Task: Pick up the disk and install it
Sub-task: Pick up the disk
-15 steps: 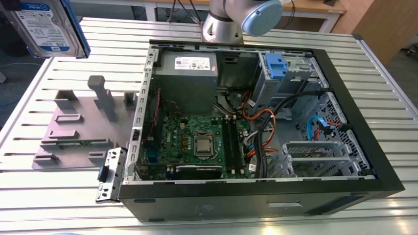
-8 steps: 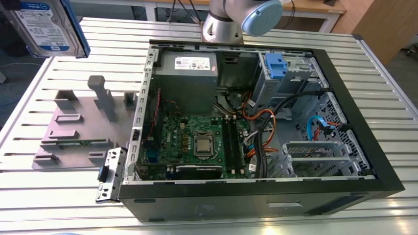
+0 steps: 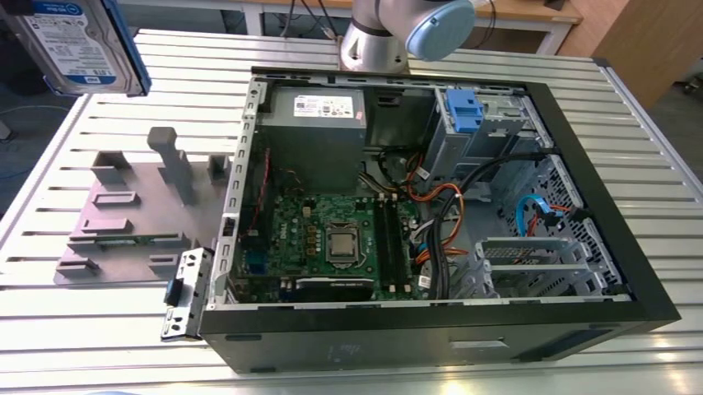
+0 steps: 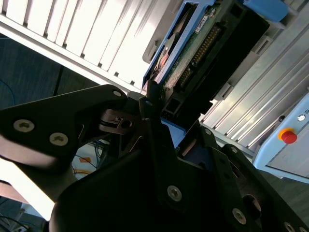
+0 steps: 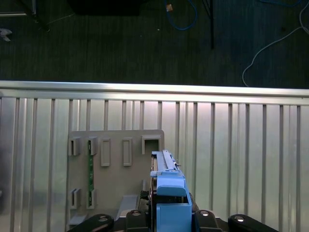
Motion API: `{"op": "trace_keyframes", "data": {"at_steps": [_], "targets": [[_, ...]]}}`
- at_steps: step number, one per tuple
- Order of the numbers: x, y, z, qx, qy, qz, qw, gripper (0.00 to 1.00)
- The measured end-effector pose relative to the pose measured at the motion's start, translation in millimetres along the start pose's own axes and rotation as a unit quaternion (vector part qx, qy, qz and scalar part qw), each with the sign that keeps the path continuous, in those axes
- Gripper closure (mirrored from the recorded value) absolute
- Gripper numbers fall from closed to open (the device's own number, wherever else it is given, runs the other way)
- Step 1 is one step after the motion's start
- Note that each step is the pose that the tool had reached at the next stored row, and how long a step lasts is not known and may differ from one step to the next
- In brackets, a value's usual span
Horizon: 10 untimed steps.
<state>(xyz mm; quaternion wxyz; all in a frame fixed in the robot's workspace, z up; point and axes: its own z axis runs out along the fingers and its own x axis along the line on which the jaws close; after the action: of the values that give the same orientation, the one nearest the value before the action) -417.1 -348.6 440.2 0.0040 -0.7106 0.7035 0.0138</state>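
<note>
The disk (image 3: 77, 45), silver with a blue-and-white label and blue rails, hangs high above the table at the exterior view's far left. The first wrist view shows the disk (image 5: 166, 188) edge-on, its blue rail facing the camera, with my gripper (image 5: 166, 220) shut on it from both sides. The second wrist view shows its circuit-board underside (image 4: 193, 53) sticking out past the dark fingers (image 4: 152, 121). The open computer case (image 3: 615, 280) lies on the table to the exterior view's right, well apart from the disk.
A grey slotted holder (image 3: 143, 206) sits on the slatted table directly below the disk, also seen as the holder (image 5: 116, 164). Inside the case are a grey power-supply box (image 3: 318, 107), a drive bay with a blue latch (image 3: 462, 111), a motherboard and cables. The arm's base (image 3: 379, 41) stands behind the case.
</note>
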Motion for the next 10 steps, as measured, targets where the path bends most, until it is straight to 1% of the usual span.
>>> {"op": "trace_keyframes", "data": {"at_steps": [10], "targets": [[0.0,0.0,-2.2,0.0000,0.0000,0.000,1.00000,0.64]]}}
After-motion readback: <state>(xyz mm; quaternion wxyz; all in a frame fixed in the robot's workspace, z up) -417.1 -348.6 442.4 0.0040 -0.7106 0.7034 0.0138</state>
